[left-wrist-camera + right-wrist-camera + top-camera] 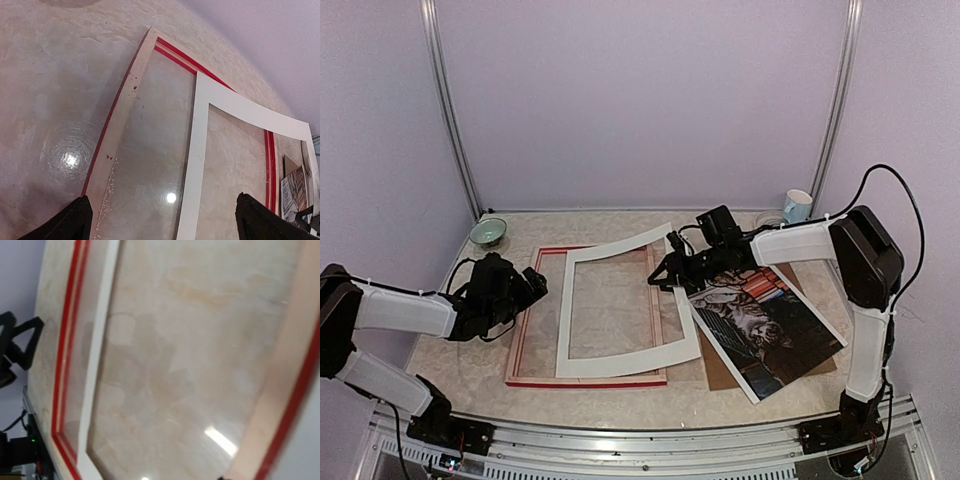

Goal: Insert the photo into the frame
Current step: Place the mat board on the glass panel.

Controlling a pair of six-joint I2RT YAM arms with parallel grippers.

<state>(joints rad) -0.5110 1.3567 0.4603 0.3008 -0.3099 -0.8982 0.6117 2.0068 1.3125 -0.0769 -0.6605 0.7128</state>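
The frame (525, 318) lies back up on the table left of centre, with red edges and pale wood rails. The white card mat (620, 362) lies askew on it, its far right corner raised. The photo (765, 320), a cat on colourful books, lies face up to the right. My left gripper (535, 283) is open and empty over the frame's left rail (125, 100), with its fingers (75, 222) wide apart near the mat (200, 125). My right gripper (663, 274) is at the mat's right edge; whether it grips the mat is unclear. The blurred right wrist view shows the frame (67, 340) and the mat (102, 325) but no fingers.
A brown backing board (720, 372) lies under the photo. A green bowl (488, 232) stands at the back left. A white and blue mug (798, 205) stands at the back right. Walls close the table in on three sides.
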